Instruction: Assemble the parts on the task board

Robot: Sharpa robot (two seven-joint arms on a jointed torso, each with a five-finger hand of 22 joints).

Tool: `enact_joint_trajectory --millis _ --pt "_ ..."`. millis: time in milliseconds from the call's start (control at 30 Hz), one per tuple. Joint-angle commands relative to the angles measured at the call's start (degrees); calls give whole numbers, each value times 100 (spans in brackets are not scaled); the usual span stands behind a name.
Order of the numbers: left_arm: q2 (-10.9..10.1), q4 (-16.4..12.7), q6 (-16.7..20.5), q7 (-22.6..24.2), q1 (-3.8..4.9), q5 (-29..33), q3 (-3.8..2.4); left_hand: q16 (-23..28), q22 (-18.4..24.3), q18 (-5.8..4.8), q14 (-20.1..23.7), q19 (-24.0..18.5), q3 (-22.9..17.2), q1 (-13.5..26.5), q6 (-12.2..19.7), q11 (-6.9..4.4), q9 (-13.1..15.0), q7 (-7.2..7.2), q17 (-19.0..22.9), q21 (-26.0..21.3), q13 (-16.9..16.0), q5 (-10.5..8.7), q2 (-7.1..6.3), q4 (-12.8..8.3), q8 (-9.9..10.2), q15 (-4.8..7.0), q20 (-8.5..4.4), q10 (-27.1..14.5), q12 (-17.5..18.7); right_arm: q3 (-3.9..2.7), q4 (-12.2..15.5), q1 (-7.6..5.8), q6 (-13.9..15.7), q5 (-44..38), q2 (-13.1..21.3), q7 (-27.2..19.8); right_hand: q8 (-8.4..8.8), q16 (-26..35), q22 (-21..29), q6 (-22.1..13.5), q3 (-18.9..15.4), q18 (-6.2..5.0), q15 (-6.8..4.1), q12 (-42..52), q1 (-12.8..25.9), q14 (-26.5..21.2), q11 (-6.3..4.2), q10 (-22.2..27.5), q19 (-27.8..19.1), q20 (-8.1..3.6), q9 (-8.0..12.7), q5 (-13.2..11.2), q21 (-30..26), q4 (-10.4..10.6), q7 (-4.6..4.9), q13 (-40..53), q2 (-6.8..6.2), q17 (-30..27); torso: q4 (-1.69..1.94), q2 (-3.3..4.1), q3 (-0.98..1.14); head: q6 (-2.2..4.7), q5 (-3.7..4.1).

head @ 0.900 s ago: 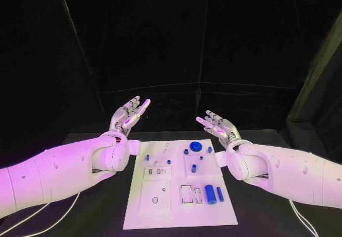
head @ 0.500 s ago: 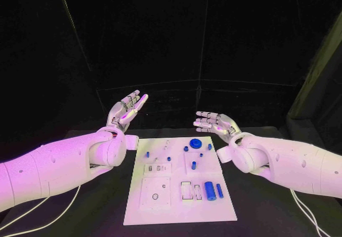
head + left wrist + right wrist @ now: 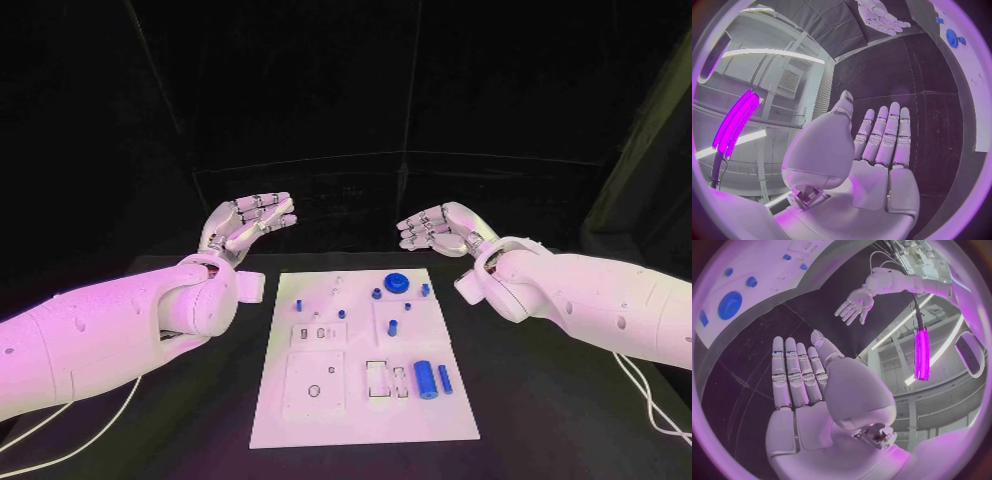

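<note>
Silver left hand (image 3: 248, 222) and right hand (image 3: 440, 230) hover empty, fingers extended, beyond the flat white task board (image 3: 361, 420).

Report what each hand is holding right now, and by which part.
Nothing is held. The left hand and the right hand are both raised beyond the task board's far end with bare palms, and the blue parts sit untouched on the board.

Two smooth white arms, thin white cables beneath, silver segmented fingers (image 3: 887, 134) on each hand.
</note>
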State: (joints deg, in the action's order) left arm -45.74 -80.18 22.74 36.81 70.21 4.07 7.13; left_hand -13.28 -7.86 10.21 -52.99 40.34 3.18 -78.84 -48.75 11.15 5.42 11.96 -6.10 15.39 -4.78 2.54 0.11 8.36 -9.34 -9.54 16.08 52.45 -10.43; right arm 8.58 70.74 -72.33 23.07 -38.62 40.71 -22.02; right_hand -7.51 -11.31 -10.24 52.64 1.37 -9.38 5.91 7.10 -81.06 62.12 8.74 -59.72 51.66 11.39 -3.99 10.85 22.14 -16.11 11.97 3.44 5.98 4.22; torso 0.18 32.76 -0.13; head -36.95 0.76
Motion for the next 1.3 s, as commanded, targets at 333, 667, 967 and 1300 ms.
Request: enact_joint_trajectory --millis 333,667,967,1300 --pt "-493 -912 -504 -109 15 -518 -4 -84 31 43 -831 824 44 -254 -628 -204 -73 29 -83 139 72 20 182 -394 -32 253 -227 826 -6 -158 -9 -259 -739 -4267 -259 1749 235 -595 -1094 815 322 -118 -566 -348 471 2150 -363 -1113 815 -523 15 322 1950 -26 -262 19 -408 588 181 402 -68 117 137" --pt "-701 -1396 -552 -93 15 -616 -1 87 127 32 -813 860 85 -239 -655 -176 -144 49 -67 12 109 20 237 -509 93 226 -215 824 190 -171 18 -303 -1347 -5297 -467 2142 387 -2260 -1610 723 762 -109 -642 -355 776 2427 -396 -834 1232 -595 18 255 2899 -26 -305 14 -572 1585 315 696 -132 241 276" --pt "-685 -1483 -629 -109 12 -626 1 151 164 31 -801 859 107 -216 -653 -163 -158 59 -58 -40 111 19 253 -546 141 212 -203 814 258 -171 -31 -307 -1662 -5542 -556 2262 385 -3920 -3307 567 1021 106 -579 -344 919 2350 -338 -534 1717 -535 15 155 4268 21 -292 18 -721 2939 337 872 -146 251 339" --pt "-678 -1466 -669 -139 10 -627 3 199 192 31 -794 861 129 -194 -647 -150 -164 74 -53 -79 111 19 260 -575 179 201 -194 805 309 -169 -29 -306 -1766 -5598 -543 2300 382 -4465 -3693 549 1139 155 -570 -341 913 2286 -323 -472 1770 -505 12 210 4593 41 -287 15 -717 3442 341 941 -137 244 339"
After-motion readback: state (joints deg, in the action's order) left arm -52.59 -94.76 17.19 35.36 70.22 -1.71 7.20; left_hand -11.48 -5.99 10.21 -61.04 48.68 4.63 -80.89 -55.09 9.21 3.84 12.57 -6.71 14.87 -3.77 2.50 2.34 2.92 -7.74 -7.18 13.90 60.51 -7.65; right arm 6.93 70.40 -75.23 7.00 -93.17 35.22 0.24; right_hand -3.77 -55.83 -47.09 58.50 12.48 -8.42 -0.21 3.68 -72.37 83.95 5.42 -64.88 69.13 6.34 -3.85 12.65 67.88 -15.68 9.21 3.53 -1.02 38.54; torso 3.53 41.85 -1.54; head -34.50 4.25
